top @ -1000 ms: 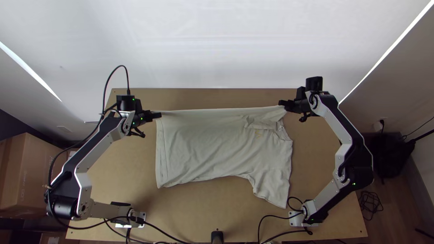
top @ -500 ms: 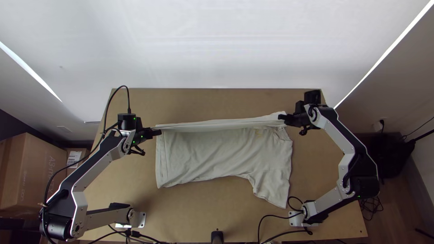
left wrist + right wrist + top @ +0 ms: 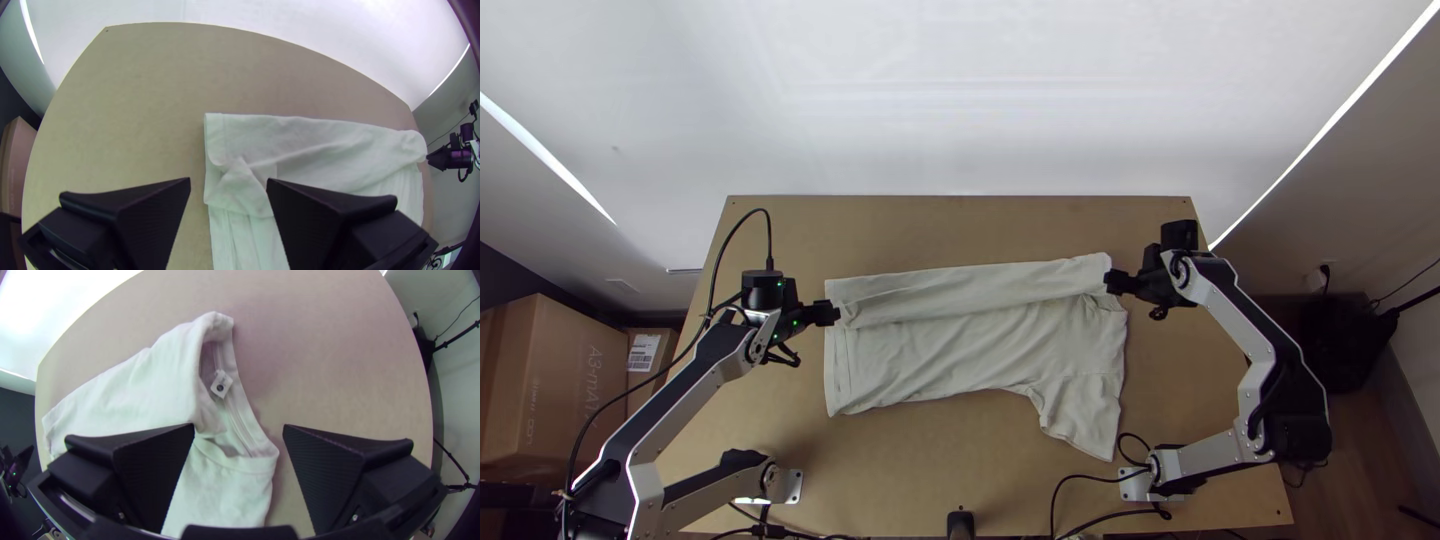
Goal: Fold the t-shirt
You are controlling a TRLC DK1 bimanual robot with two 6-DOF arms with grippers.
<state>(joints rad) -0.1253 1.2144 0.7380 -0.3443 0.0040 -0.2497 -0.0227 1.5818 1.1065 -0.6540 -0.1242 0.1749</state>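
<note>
T-shirt (image 3: pixel 960 345) observed, one side folded over; your left claw (image 3: pixel 834 314) at its hem, right claw (image 3: pixel 1112 282) near its collar, both gaping.

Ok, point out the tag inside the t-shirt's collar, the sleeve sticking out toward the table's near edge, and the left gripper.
Tag (image 3: pixel 221 381): right wrist view, on its white face.
Sleeve (image 3: pixel 1086 418): top view, on the middle of its fabric.
Left gripper (image 3: pixel 228 181): left wrist view, midway between its parted fingertips.

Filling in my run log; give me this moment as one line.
t-shirt: far side folded over, near sleeve spread | left gripper: jaws open, by hem | right gripper: jaws open, by collar
</note>
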